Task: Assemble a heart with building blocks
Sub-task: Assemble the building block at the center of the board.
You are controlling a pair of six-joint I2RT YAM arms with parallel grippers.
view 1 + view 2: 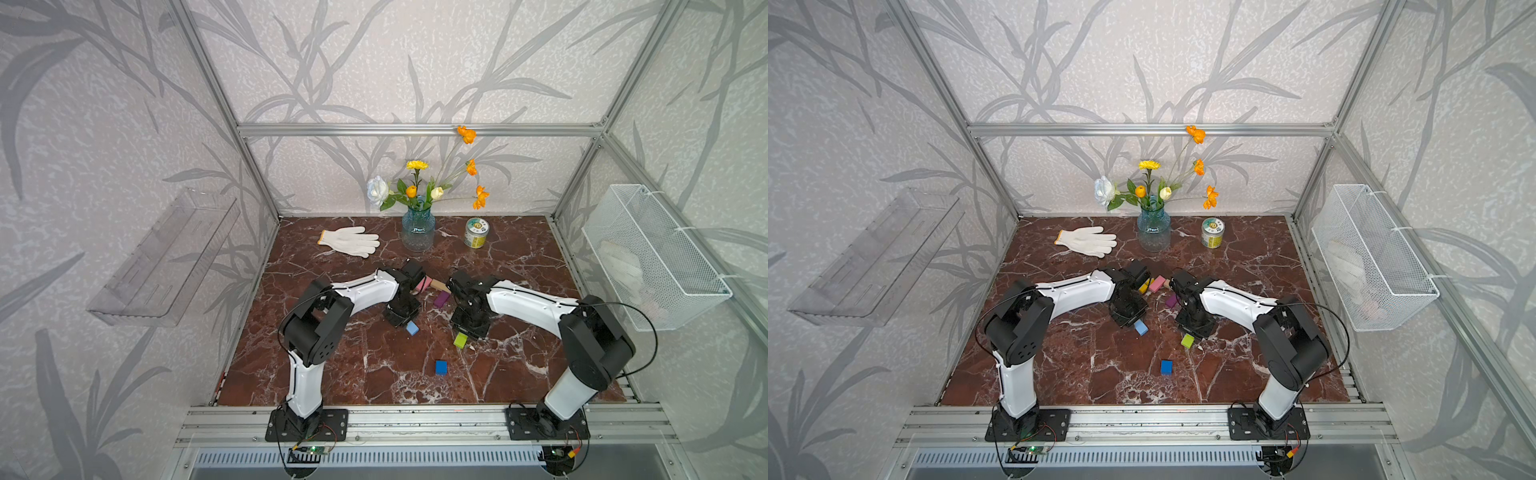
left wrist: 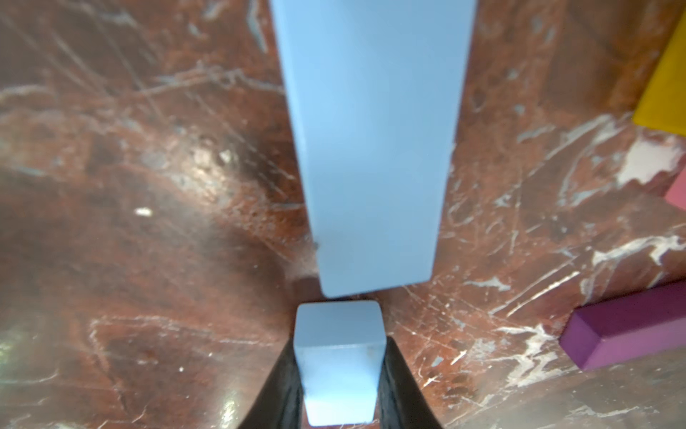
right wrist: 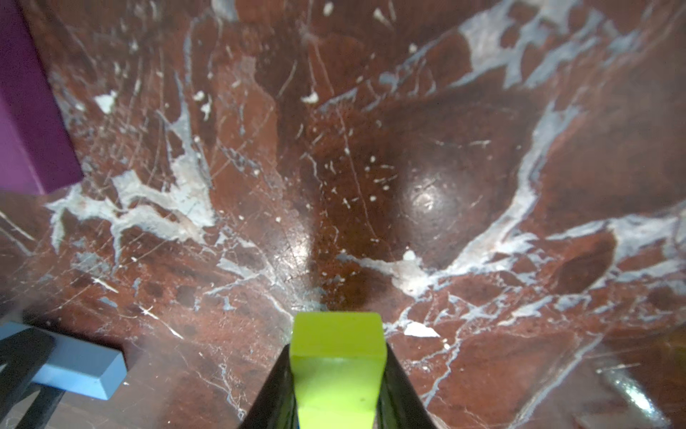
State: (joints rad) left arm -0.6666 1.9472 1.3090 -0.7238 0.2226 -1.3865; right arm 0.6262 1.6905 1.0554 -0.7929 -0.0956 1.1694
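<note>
My left gripper (image 2: 339,343) is shut on a light blue brick (image 2: 337,371), low over the marble table (image 1: 332,374). A second, long light blue brick (image 2: 371,148) lies just beyond it. My right gripper (image 3: 337,347) is shut on a lime brick (image 3: 336,371), also seen in a top view (image 1: 460,340). Between the two wrists lie a pink brick (image 1: 424,284), a tan brick (image 1: 439,285), a purple brick (image 1: 441,299) and a yellow brick (image 1: 1145,286). A dark blue brick (image 1: 441,367) sits alone nearer the front. No heart shape is in view.
A white glove (image 1: 349,240), a blue glass vase of flowers (image 1: 417,228) and a small can (image 1: 476,232) stand along the back of the table. A wire basket (image 1: 648,257) hangs on the right wall and a clear shelf (image 1: 166,257) on the left.
</note>
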